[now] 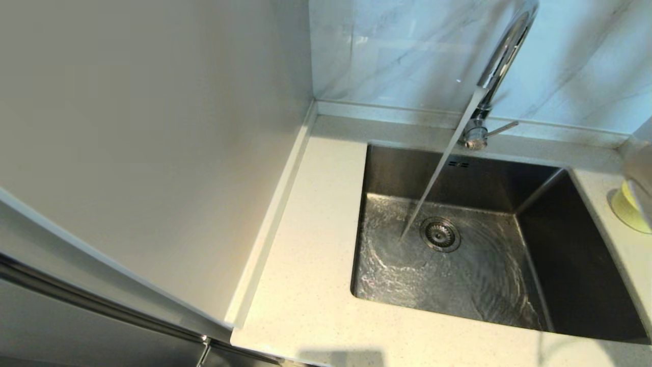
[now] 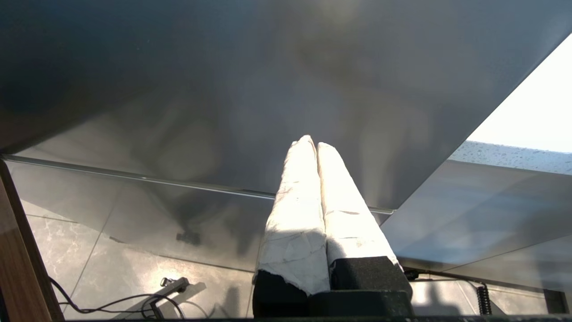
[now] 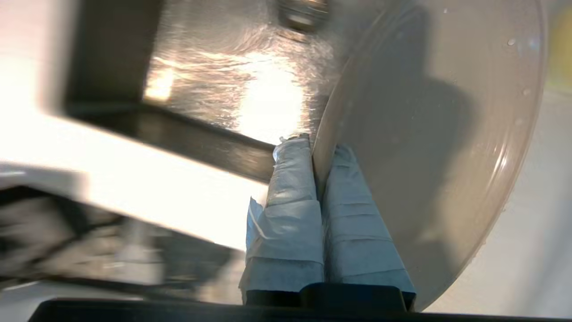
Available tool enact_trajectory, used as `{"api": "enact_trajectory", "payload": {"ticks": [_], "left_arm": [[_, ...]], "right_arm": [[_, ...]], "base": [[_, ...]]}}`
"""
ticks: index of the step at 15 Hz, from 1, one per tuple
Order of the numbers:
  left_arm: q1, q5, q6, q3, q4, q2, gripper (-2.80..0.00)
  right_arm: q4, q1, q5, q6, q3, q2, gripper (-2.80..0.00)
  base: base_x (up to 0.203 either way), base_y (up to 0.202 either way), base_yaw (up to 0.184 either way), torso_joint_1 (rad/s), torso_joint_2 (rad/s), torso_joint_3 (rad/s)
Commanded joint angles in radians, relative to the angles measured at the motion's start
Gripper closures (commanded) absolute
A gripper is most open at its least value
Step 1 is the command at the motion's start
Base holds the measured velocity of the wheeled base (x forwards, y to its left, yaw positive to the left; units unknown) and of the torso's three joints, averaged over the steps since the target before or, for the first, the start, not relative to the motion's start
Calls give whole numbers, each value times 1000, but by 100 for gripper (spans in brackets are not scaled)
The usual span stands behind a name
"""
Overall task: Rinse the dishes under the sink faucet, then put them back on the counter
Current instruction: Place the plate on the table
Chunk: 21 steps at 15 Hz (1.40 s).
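Head view: faucet (image 1: 501,56) running into the sink (image 1: 458,255), ready for rinsing; yellow bowl (image 1: 627,206) waiting on the counter (image 1: 305,285) at the right.
Left wrist view: left tool (image 2: 311,144) pressed together, parked low, holding nothing.
Right wrist view: right tool (image 3: 318,150) clamped on the wet plate (image 3: 438,134) rim, held on edge beside the sink, likely so water runs off.

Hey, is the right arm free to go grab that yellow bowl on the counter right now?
Probably not: the right gripper is clamped on the plate rim. The bowl sits beside the sink, partly blocked by the held plate.
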Motion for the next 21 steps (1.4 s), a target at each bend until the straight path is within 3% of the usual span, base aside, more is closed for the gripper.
{"api": "enact_trajectory", "payload": {"ticks": [1, 5, 7, 9, 12, 14, 16, 17, 21], "left_arm": [[0, 1, 0, 0, 0, 0, 0], [0, 1, 0, 0, 0, 0, 0], [0, 1, 0, 0, 0, 0, 0], [0, 0, 0, 0, 0, 0, 0], [0, -1, 0, 0, 0, 0, 0], [0, 1, 0, 0, 0, 0, 0], [0, 1, 0, 0, 0, 0, 0], [0, 1, 0, 0, 0, 0, 0], [0, 1, 0, 0, 0, 0, 0]], "right_arm": [[3, -1, -171, -52, 68, -53, 0], [9, 5, -72, -84, 460, -269, 0], [11, 7, 29, -76, 497, -318, 0], [24, 8, 142, -29, 372, -286, 0], [110, 9, 323, 123, -89, -201, 0], [197, 9, 402, 225, -323, -149, 0], [255, 7, 384, 221, -390, -128, 0], [275, 7, 348, 191, -362, -127, 0], [266, 5, 229, 76, 43, -164, 0]], "base": [[0, 0, 0, 0, 0, 0], [0, 0, 0, 0, 0, 0], [0, 0, 0, 0, 0, 0], [0, 0, 0, 0, 0, 0], [0, 0, 0, 0, 0, 0], [0, 0, 0, 0, 0, 0], [0, 0, 0, 0, 0, 0], [0, 0, 0, 0, 0, 0], [0, 0, 0, 0, 0, 0]]}}
